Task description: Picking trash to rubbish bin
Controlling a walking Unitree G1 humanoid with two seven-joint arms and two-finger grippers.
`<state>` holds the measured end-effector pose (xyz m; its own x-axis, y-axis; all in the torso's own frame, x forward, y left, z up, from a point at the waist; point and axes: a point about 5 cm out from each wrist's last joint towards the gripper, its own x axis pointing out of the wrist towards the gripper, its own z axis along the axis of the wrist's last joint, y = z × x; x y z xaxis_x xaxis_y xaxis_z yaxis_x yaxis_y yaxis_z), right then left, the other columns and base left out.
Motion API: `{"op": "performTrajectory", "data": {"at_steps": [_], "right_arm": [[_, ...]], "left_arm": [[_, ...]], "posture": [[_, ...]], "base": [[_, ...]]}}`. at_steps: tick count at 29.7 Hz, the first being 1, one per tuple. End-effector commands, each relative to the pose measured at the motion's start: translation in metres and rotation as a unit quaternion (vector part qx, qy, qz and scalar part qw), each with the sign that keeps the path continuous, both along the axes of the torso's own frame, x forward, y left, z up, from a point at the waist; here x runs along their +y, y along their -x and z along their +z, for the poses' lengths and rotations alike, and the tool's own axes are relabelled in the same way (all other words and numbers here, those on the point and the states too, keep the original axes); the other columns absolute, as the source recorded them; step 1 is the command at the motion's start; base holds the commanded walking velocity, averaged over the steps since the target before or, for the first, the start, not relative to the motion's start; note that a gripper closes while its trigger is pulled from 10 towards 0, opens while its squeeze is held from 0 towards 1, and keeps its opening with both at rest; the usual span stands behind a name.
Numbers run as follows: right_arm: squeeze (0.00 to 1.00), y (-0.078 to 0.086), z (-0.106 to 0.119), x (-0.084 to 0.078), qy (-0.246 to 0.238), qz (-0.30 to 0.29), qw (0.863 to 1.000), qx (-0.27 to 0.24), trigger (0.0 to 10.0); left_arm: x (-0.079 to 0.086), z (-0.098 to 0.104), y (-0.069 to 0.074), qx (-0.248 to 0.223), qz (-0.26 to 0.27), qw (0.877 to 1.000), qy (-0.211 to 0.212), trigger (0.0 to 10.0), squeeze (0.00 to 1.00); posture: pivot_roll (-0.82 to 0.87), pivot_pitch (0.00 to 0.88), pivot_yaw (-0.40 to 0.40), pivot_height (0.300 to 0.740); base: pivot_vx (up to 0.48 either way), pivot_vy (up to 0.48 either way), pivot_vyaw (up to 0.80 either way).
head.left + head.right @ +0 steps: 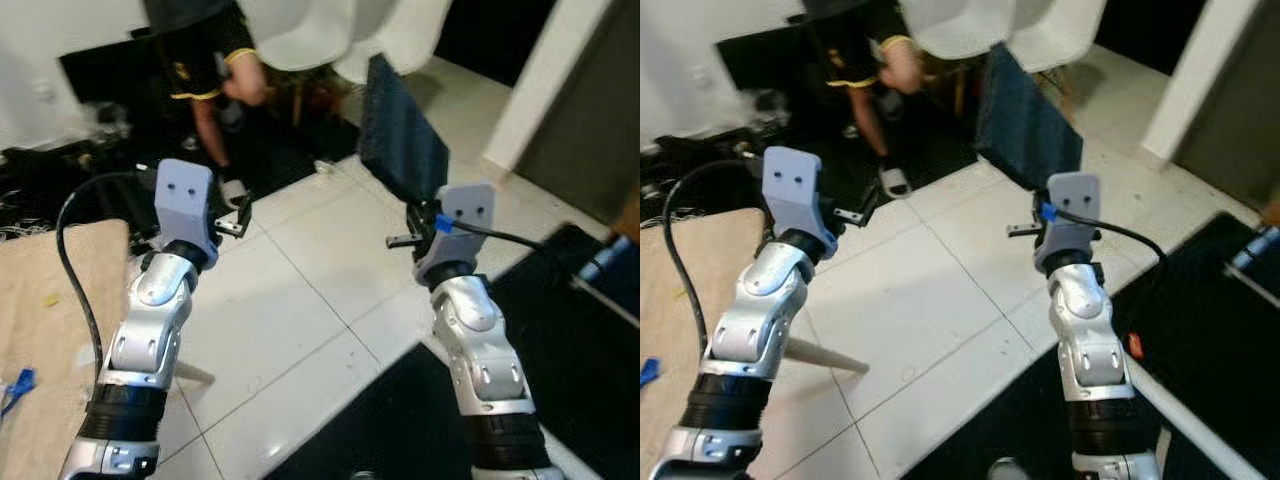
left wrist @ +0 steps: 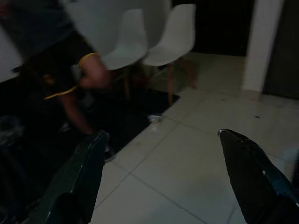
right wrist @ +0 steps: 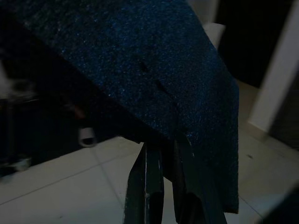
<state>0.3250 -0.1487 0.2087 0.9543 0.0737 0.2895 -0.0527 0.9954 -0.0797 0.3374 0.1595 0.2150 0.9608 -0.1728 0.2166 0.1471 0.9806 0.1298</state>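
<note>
My right gripper (image 1: 413, 228) is raised in front of me and shut on the lower edge of a dark blue, stiff sheet (image 1: 400, 135). The sheet stands up and away from the fingers. In the right wrist view the blue sheet (image 3: 154, 70) is pinched between the fingers (image 3: 149, 182). My left gripper (image 1: 240, 212) is held up at the same height, open, with nothing between its fingertips (image 2: 93, 144). A small round metallic object (image 2: 154, 119) lies on the white tiles by the edge of a black mat, far ahead of the left gripper.
A person (image 1: 210, 70) in dark clothes bends over at the back, beside white chairs (image 1: 330, 30). A beige table top with a blue scrap (image 1: 20, 385) on it is at left. A black mat (image 1: 400, 420) covers the floor at lower right, with a small red item (image 1: 1134, 345) on it.
</note>
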Motion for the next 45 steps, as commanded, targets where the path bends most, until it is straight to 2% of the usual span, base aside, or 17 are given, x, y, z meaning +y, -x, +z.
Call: {"op": "performTrajectory", "data": {"at_steps": [1,32,37,38,41,43,45], "right_arm": [[0.0,0.0009,-0.0018,-0.0018,-0.002,-0.001,1.0,0.004,10.0],[0.0,-0.0016,-0.0049,-0.0011,-0.001,0.0,1.0,0.009,10.0],[0.0,-0.0006,-0.006,0.0035,0.0,0.001,1.0,0.008,10.0],[0.0,-0.0001,-0.0057,0.0022,-0.006,-0.001,1.0,0.006,10.0],[0.0,-0.0005,-0.0082,-0.0018,-0.013,-0.006,1.0,0.01,10.0],[0.0,-0.0024,-0.0102,-0.0008,-0.015,-0.007,1.0,0.014,10.0],[0.0,-0.0029,-0.0096,-0.0003,-0.015,-0.007,1.0,0.012,10.0]], "left_arm": [[0.0014,-0.0042,0.0,0.007,0.003,1.0,-0.006,10.0,0.0],[0.0023,0.0009,-0.0039,-0.003,0.005,1.0,-0.001,10.0,0.0],[0.006,-0.0007,-0.003,-0.002,0.004,1.0,0.004,10.0,0.0],[0.0035,-0.0017,-0.0036,0.001,-0.002,1.0,-0.008,10.0,0.0],[-0.0024,0.0005,-0.0044,-0.005,-0.014,1.0,-0.022,10.0,0.0],[0.0026,0.0056,-0.0054,-0.008,-0.005,1.0,0.005,10.0,0.0],[0.0056,0.0051,-0.0055,-0.007,0.001,1.0,0.008,10.0,0.0]], "posture": [[-0.01,0.15,0.063,0.74],[-0.01,0.149,0.052,0.74],[0.02,0.149,0.103,0.74],[0.02,0.129,0.07,0.74],[0.02,0.126,0.052,0.74],[0.0,0.121,0.068,0.74],[0.0,0.121,0.068,0.74]], "base": [[0.0,0.0,-0.8],[0.0,0.0,-0.8],[0.0,0.0,-0.8],[0.0,0.0,-0.8],[0.0,0.0,-0.8],[0.0,0.0,-0.8],[0.0,0.0,-0.8]]}}
